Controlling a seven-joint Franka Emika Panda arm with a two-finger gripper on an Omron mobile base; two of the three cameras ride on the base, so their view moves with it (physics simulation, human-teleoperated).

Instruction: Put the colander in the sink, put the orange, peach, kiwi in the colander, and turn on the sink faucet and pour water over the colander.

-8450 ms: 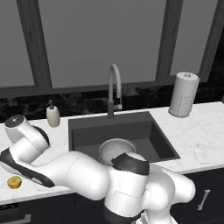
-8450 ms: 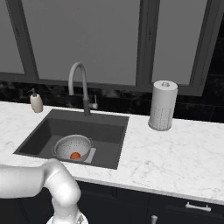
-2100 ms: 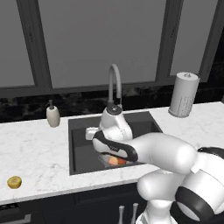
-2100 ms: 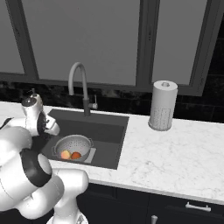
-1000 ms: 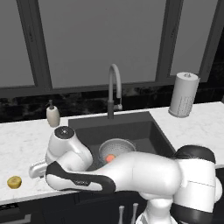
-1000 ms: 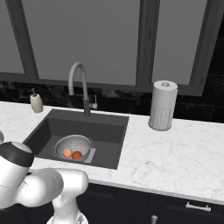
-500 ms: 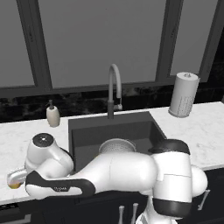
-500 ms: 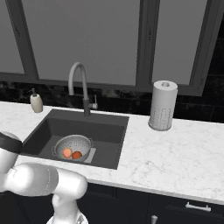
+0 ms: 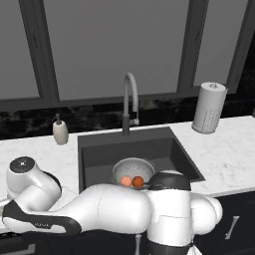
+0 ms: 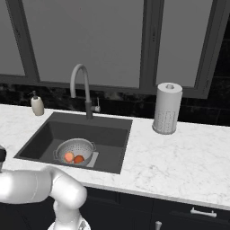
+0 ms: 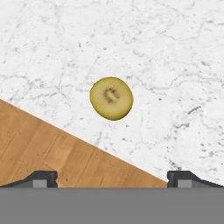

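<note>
The kiwi (image 11: pixel 111 98) lies on the white marble counter (image 11: pixel 175 52), close to its front edge. My gripper (image 11: pixel 112 181) hangs above it, open, with the fingertips (image 11: pixel 41 178) spread wide to either side and nothing between them. The colander (image 9: pixel 133 169) (image 10: pixel 75 148) sits in the sink (image 9: pixel 99 154) (image 10: pixel 45 134). Inside it are the peach (image 9: pixel 126 181) (image 10: pixel 68 157) and the orange (image 9: pixel 138 181) (image 10: pixel 79 159), side by side. The sink faucet (image 9: pixel 130 99) (image 10: pixel 81 85) arches over the basin's back; no water shows.
A beige soap dispenser (image 9: pixel 60 132) (image 10: pixel 37 105) stands left of the faucet. A paper towel roll (image 9: pixel 209 107) (image 10: pixel 167 108) stands right of the sink. Wood floor (image 11: pixel 43 148) shows past the counter edge. My arm's white body covers the counter's front left corner.
The arm has swung from over the sink to the counter's front left and lowered over the kiwi. The peach now lies in the colander beside the orange.
</note>
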